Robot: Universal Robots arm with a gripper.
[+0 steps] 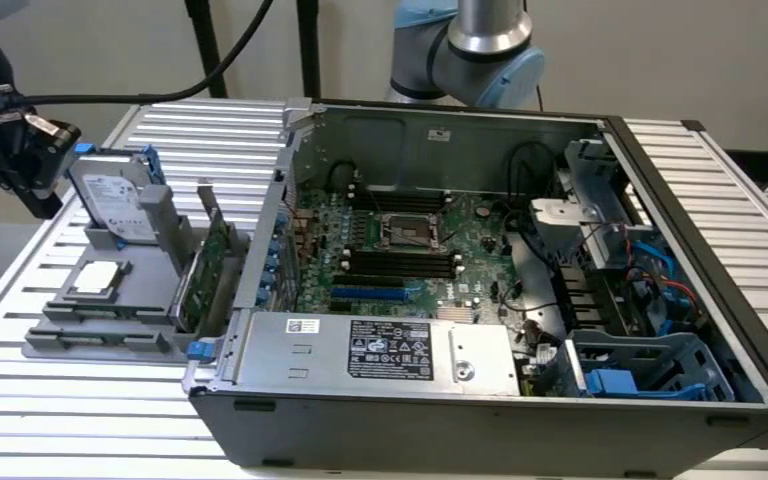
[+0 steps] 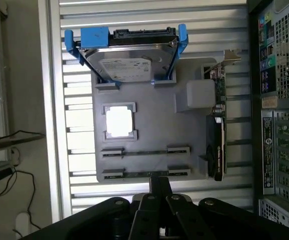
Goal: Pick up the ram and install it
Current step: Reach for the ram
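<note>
Gripper (image 2: 160, 183) hovers over edge of grey tray (image 2: 154, 130) on tabletop (image 2: 134, 20), beside open PC case (image 1: 491, 430). Fingers (image 2: 155, 186) clenched together, nothing between them.

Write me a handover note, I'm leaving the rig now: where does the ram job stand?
The pincer hangs above the grey tray, beside the open computer case. I cannot make out the ram for sure; two thin dark lines in the tray may be sticks. The motherboard's black slots look empty. Done: nothing that shows. Left: pick-up and install.
</note>
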